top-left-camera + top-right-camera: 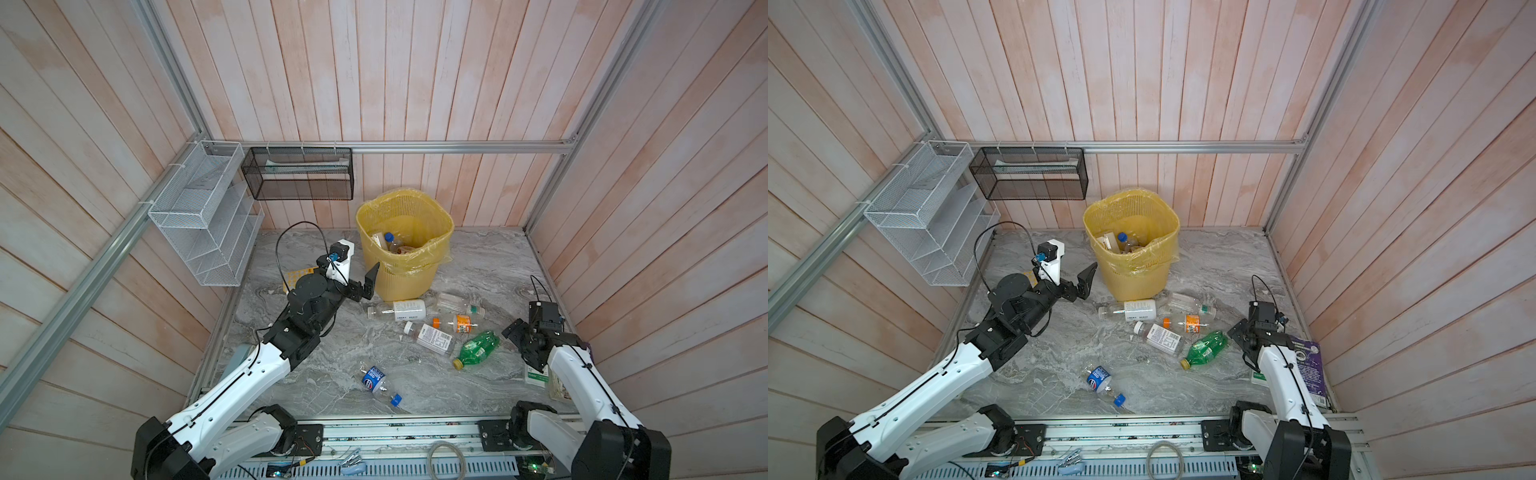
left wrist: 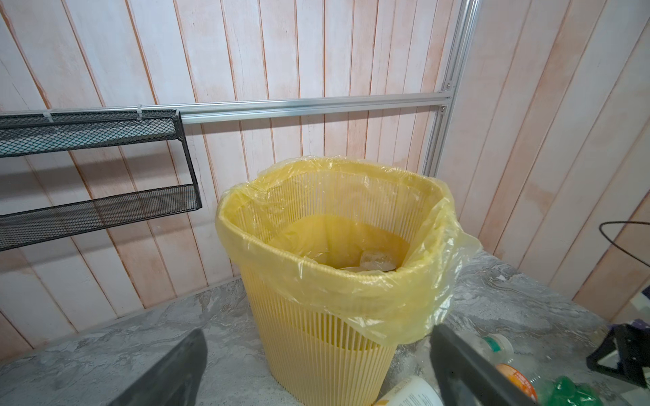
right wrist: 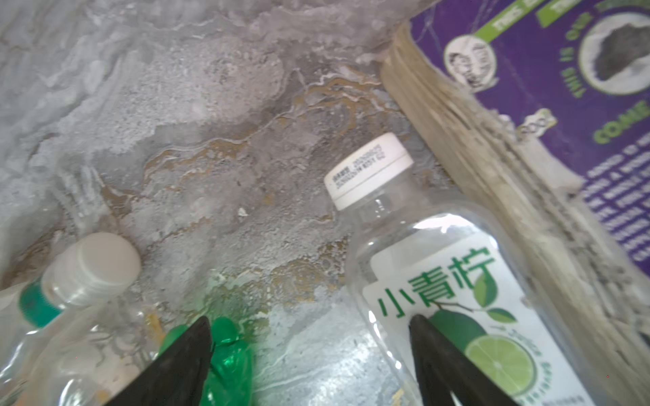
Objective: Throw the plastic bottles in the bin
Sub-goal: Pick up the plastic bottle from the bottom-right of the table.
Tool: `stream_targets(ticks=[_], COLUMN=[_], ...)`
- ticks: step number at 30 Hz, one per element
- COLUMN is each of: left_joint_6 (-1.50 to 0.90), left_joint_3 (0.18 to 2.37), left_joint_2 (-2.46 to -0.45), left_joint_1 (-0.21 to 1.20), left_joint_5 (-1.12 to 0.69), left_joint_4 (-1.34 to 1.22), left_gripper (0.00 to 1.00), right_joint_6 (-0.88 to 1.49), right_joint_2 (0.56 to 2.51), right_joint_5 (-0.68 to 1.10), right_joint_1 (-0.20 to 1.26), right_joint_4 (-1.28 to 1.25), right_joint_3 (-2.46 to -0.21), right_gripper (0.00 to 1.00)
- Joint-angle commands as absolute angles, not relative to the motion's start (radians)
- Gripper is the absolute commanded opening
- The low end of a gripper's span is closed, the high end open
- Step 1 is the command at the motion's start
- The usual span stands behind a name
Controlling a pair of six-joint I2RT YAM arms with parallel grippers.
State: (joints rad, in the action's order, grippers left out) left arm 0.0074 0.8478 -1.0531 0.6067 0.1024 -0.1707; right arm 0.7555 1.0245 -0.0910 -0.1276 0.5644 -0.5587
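The yellow bin [image 1: 405,266] [image 2: 327,337] stands at the back with a blue-capped bottle [image 1: 389,238] inside. In front of it several plastic bottles lie on the table: a white-labelled one [image 1: 401,309], an orange-labelled one [image 1: 457,323], a green one [image 1: 478,347] and a blue-labelled one [image 1: 376,380]. My left gripper [image 1: 362,284] [image 2: 316,372] hangs open and empty beside the bin's wall. My right gripper [image 1: 518,338] [image 3: 309,337] is low and open over bare table, between the green bottle [image 3: 228,365] and a lime-labelled clear bottle [image 3: 439,281].
A purple book [image 1: 1308,365] [image 3: 562,105] lies along the right wall beside the lime-labelled bottle. A yellow calculator [image 1: 297,277] sits behind the left arm. A white wire rack [image 1: 203,216] and a black mesh rack [image 1: 299,174] hang on the walls.
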Motion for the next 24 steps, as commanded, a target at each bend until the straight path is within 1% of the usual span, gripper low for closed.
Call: stream_targets(ticks=[1,3,7,14,18,21,24], left_joint_6=[-0.018,-0.031,-0.053,-0.071,-0.071,-0.113,-0.126], left_joint_3=[0.870,0.875,0.888,0.906,0.911,0.916,0.912], left_joint_2=[-1.068,-1.074,-1.084,-1.084,-1.090,-1.100,-1.104], left_joint_1=[0.601,0.601,0.601,0.601,0.600,0.601,0.601], left_joint_5=[0.067,0.051,0.030,-0.008,-0.048,-0.082,-0.104], left_joint_4=[-0.158,-0.158,-0.158,-0.145,-0.136,-0.135,-0.146], left_gripper=[1.00,1.00,1.00,1.00,1.00,1.00,1.00], right_joint_6=[0.778,0.785,0.823,0.899,0.914,0.907,0.876], right_joint_2=[1.037,1.020,0.992,0.992,1.028,1.039,1.034], right_joint_5=[-0.036,-0.120,-0.230,-0.390,-0.409,-0.433,-0.385], right_joint_1=[-0.118,-0.117,-0.118,-0.136,-0.164,-0.183,-0.208], right_joint_4=[0.624,0.672,0.738,0.779,0.764,0.745,0.701], right_joint_3=[-0.551,-0.581,-0.629,-0.625,-0.598,-0.589,-0.565], right_gripper=[0.89,0.93,1.00,1.00,1.00,1.00,1.00])
